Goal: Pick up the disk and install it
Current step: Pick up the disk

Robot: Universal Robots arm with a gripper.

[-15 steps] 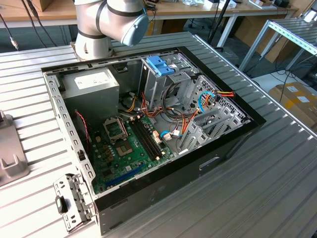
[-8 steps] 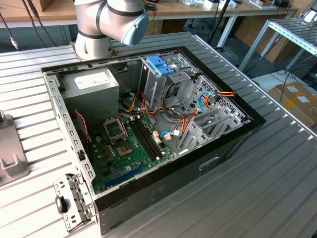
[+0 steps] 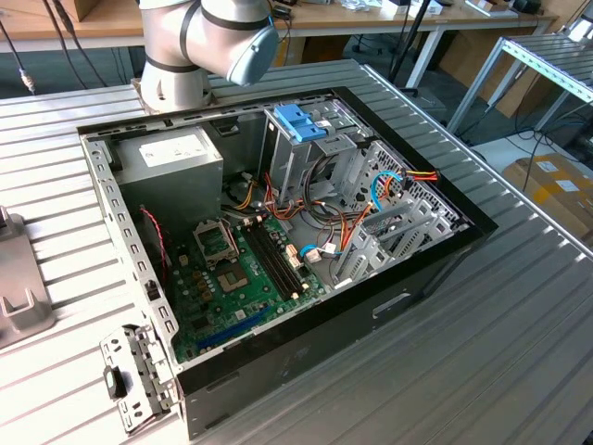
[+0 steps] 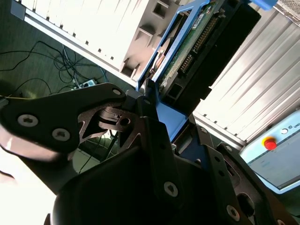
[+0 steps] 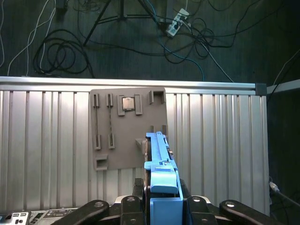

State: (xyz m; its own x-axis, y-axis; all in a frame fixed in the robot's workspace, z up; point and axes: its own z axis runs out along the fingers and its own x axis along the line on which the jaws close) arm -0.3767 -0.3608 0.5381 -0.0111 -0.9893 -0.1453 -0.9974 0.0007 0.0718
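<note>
GRIP OVER THE PLATE: Your claw (image 5: 161, 190) is clenched on the disk (image 5: 158, 150), with the jaws pressed to either side of the near end of its light blue carrier, as seen in both wrist views. The disk's long axis runs straight out from the claw, w/ the drive turned on edge. In the second wrist view its circuit-board face and connector row show, w/ the carrier rail alongside.

The disk hangs above the grey holder plate (image 5: 122, 136), along one edge of it, and looks to be clear of the plate's surface. The plate lies flat on the ribbed table (image 5: 220, 140). Bare ribs run on both sides of the plate, so you have open room sideways. Beyond the plate comes the table's edge rail, then floor w/ loose cables (image 5: 61, 51), so there's no support past that line.

In the exterior view the open PC case (image 3: 398, 297) stands on the table, to the exterior view's right of a grey tray (image 3: 14, 297) at the frame's edge, prob. that same plate. Inside the case, farther from the tray, a darker blue latch piece (image 3: 301, 120) tops the metal drive cage (image 3: 287, 158). Wire bundles (image 3: 324, 185) are packed just beside the cage, so quarters look tight there.
</note>
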